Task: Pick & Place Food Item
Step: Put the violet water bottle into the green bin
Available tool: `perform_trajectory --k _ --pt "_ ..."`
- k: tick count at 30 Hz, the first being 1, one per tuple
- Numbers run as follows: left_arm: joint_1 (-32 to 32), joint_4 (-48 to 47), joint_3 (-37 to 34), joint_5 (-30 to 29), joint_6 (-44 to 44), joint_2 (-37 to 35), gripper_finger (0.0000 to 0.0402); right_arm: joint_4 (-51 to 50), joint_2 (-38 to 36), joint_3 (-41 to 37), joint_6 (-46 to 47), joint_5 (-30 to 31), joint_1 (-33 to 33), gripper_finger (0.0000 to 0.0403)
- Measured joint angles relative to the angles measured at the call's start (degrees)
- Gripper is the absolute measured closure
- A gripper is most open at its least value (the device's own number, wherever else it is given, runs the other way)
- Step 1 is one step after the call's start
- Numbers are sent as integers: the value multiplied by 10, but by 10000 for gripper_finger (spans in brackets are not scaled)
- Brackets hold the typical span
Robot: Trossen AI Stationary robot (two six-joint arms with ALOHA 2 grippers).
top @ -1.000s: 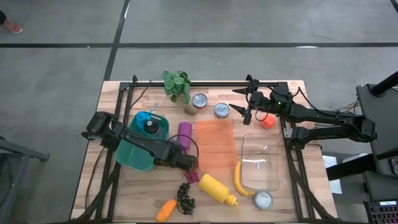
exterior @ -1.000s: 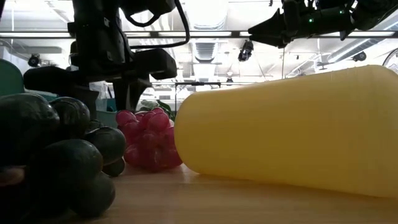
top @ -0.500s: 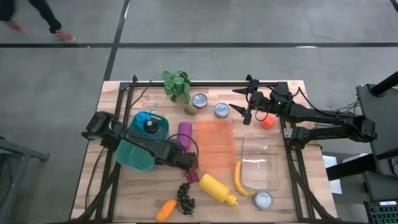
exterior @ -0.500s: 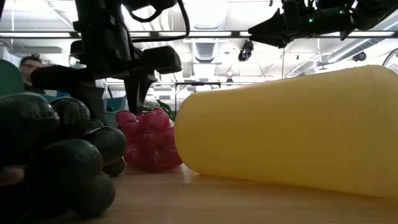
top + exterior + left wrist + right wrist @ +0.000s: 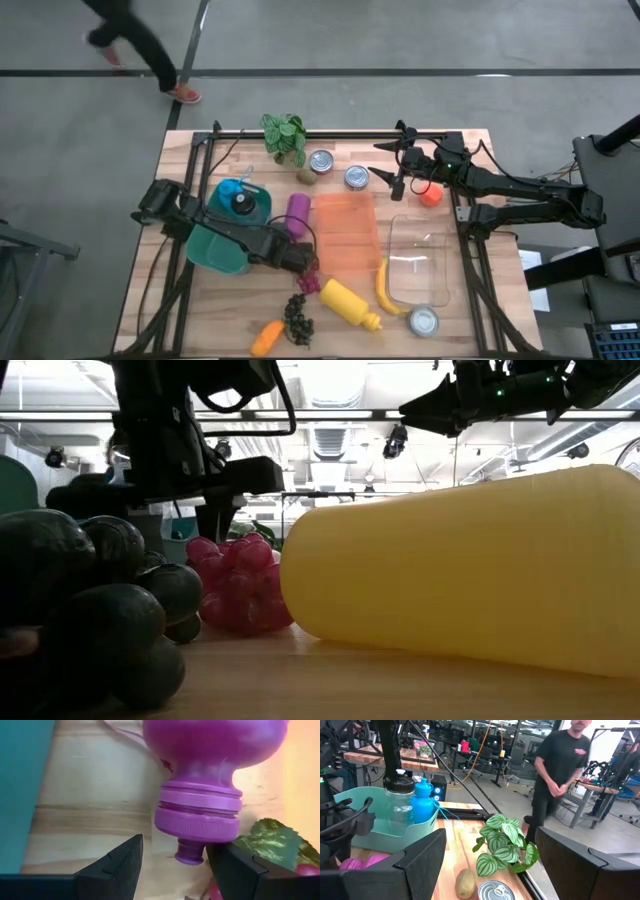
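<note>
— How far along is the pick and place?

— Barely begun, I'd judge. The left gripper sits low over the table, its jaws parted and empty. In the left wrist view the cap end of a purple bottle lies between and just ahead of the spread fingers, not clamped.

— So what is it after — the bottle?

— I cannot tell which item is meant. The red grapes lie just beside the gripper, the dark grapes and a carrot a little farther, then a yellow mustard bottle and a banana touching the clear container.

— Anything placed yet?

— The clear container and the orange tray look empty, so no food appears delivered.

— And the other arm?

— The right gripper hangs above the far edge near two cans, fingers spread, holding nothing. A person walks by in the room behind.

— What's left?

— Everything — the grasp, the carry and the release.
</note>
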Motion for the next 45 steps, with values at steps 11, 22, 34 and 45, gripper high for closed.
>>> perform_trajectory --k 11,22,34,45 --pt "0 15 -17 -14 1 0 181 0 0 0 0 0 0 97" --pt "0 25 -11 -15 16 0 181 0 0 0 0 0 0 97" --pt "1 26 -9 -12 17 0 181 0 0 0 0 0 0 97" --pt "2 29 -9 -8 17 -10 181 0 0 0 0 0 0 97"
